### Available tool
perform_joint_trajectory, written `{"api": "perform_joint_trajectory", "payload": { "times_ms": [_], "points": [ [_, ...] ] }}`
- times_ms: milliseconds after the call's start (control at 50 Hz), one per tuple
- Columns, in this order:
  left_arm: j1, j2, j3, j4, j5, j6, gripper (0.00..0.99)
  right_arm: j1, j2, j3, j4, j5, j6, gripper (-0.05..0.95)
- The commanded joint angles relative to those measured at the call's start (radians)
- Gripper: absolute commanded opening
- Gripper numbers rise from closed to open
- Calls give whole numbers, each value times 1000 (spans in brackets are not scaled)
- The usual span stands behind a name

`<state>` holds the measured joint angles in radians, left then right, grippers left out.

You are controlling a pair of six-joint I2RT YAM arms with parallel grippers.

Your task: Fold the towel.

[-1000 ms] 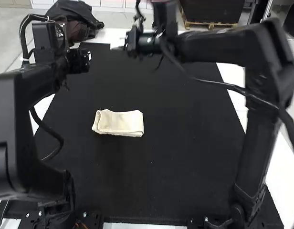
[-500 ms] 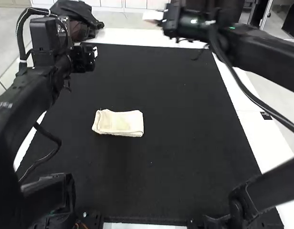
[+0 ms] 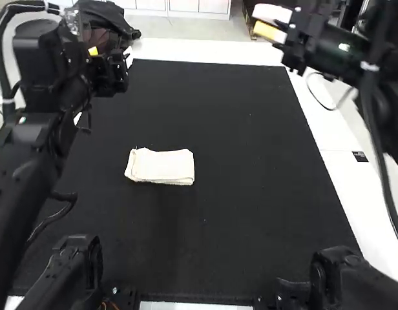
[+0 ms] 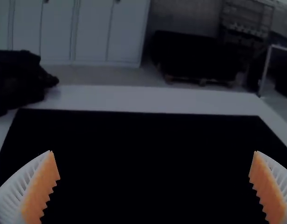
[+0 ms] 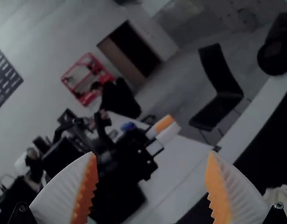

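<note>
A folded towel (image 3: 161, 168), long axis running left to right, lies nearside and right of the wide-spread left tool (image 4: 153, 151), the closer one; the right tool (image 5: 152, 152) gapes too.

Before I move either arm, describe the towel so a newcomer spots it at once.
On the white table lies a big black mat. A little left of the mat's middle in the high view is the towel: a small cream rectangle, folded flat, long sides running left to right. Its pale colour sets it apart from the dark bag beyond the far left corner.
</note>
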<state>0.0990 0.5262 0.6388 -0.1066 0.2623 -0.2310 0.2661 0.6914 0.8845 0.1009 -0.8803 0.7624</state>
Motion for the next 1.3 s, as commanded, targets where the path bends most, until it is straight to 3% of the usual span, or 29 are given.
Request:
{"api": "perform_joint_trajectory", "payload": {
  "times_ms": [0, 140, 220, 320, 400, 500, 640, 760, 820, 880, 940, 980, 1060, 1120, 1160, 1240, 1280],
  "points": [
    [10, -107, 4, 8, 29, -25, 957, -31, -124, 4, -21, -22, 18, 569],
    [15, -241, -16, 7, 87, -70, 957, -56, -271, -10, -63, 0, 25, 582],
    [15, -327, -37, 7, 87, -90, 957, -77, -346, -18, -86, 6, 21, 585],
    [15, -446, -79, 13, 83, -99, 959, -143, -446, -35, -109, 30, 12, 733],
    [15, -519, -99, 1, 69, -108, 959, -194, -543, -65, -99, 78, -2, 902],
    [15, -529, -99, -35, 41, -108, 959, -228, -644, -90, -107, 130, -40, 911],
    [16, -529, -102, -5, -12, -100, 959, -225, -685, -78, -161, 182, -121, 911],
    [16, -529, -126, 30, -41, -34, 959, -225, -688, -55, -187, 486, -377, 911],
    [16, -531, -171, 114, -43, -34, 959, -226, -688, -81, -184, 673, -555, 911],
    [16, -529, -237, 229, -49, -28, 959, -226, -688, -140, -185, 931, -649, 911],
    [15, -529, -298, 326, -54, 2, 959, -226, -687, -256, -86, 946, -727, 911],
    [15, -529, -346, 387, -55, 53, 959, -225, -687, -338, -21, 960, -790, 911],
    [11, -529, -453, 521, -52, 223, 959, -225, -688, -481, 95, 951, -853, 910],
    [11, -529, -534, 634, -54, 262, 959, -226, -687, -599, 240, 969, -871, 911],
    [13, -529, -587, 671, -63, 302, 959, -228, -688, -688, 392, 1021, -876, 911],
    [16, -529, -637, 729, -67, 321, 959, -228, -688, -783, 421, 1015, -933, 911],
    [16, -529, -637, 693, -75, 340, 959, -229, -688, -814, 413, 1023, -933, 911]
  ]
}}
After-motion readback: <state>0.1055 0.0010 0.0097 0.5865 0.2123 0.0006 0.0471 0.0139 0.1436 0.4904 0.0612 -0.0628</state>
